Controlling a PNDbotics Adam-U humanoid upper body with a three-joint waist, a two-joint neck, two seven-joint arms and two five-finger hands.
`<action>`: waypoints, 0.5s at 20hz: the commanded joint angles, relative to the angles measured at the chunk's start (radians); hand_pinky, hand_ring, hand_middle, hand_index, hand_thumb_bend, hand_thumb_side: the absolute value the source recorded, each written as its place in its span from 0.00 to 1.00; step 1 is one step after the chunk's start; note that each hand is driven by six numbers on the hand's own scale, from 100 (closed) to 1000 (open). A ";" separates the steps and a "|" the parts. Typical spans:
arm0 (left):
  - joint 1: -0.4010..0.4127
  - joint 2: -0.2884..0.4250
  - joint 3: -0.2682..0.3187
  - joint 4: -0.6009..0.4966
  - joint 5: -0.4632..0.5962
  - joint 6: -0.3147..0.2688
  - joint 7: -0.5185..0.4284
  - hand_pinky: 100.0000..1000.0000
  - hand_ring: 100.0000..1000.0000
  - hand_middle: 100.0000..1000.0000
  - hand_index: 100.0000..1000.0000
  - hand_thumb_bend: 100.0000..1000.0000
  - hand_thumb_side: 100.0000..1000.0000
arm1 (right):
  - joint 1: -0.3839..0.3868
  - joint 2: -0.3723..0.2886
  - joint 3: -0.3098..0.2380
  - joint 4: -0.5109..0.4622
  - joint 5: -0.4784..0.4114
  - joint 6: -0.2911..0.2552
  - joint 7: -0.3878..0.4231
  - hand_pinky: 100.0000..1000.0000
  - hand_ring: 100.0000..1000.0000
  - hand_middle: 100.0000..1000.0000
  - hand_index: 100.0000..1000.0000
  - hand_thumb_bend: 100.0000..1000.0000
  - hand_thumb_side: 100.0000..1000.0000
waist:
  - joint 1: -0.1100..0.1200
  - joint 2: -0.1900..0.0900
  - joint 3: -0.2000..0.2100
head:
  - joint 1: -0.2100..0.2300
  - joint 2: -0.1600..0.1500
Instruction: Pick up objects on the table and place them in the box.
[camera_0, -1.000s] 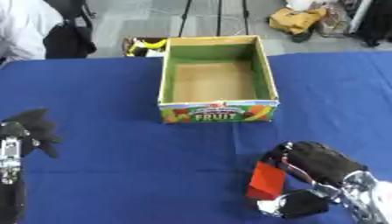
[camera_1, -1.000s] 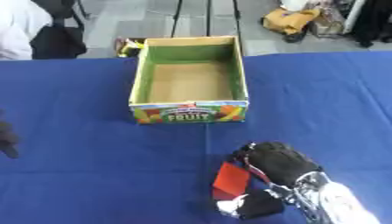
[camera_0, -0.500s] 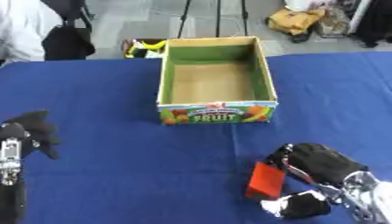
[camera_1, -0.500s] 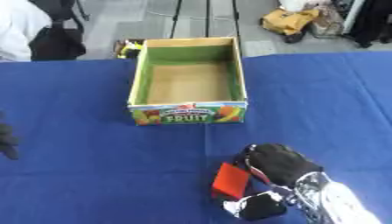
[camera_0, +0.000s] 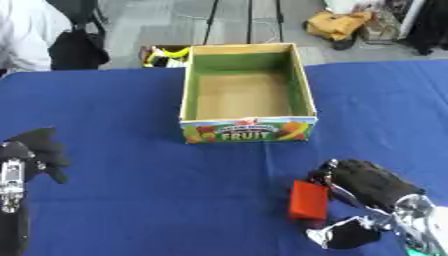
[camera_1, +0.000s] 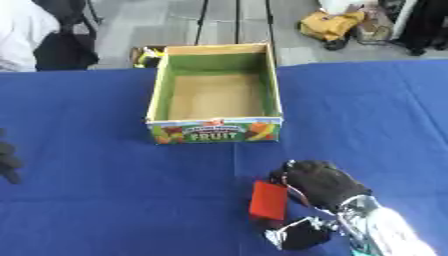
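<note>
Probably a lab: blue-clothed table (camera_0: 131, 200), tripod legs (camera_0: 232, 20) (bags behind).

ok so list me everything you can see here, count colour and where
fruit box: one, cardboard, green inside walls, printed FRUIT front, open and empty, far middle of the table
red object: one, red, flat and rectangular, near right, held at the right hand
table: one, blue cloth cover, fills most of the view
yellow and black item: one, on the floor behind the box's far left corner; cannot tell what it is
yellow bag: one, on the floor beyond the table, far right
left hand: one, black, idle at the left edge
right hand: one, black with silver wrist, near right, fingers curled on the red object
</note>
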 joint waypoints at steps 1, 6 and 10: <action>-0.010 0.000 0.002 -0.023 -0.005 -0.001 0.002 0.24 0.40 0.44 0.68 0.00 1.00 | -0.012 -0.016 -0.009 -0.019 -0.014 0.020 -0.019 0.30 0.29 0.27 0.50 0.00 0.24 | -0.002 -0.021 0.002 | -0.002 -0.010; -0.010 0.001 0.002 -0.023 -0.006 0.002 0.003 0.24 0.40 0.44 0.68 0.00 1.00 | -0.032 -0.019 -0.018 -0.028 -0.041 0.052 -0.060 0.28 0.26 0.23 0.50 0.00 0.26 | -0.003 -0.024 0.002 | -0.003 -0.009; -0.009 0.002 0.002 -0.023 -0.006 0.004 0.005 0.24 0.40 0.44 0.68 0.00 1.00 | -0.076 -0.037 -0.032 -0.038 -0.077 0.102 -0.113 0.25 0.24 0.19 0.45 0.00 0.27 | -0.005 -0.030 0.000 | -0.003 -0.005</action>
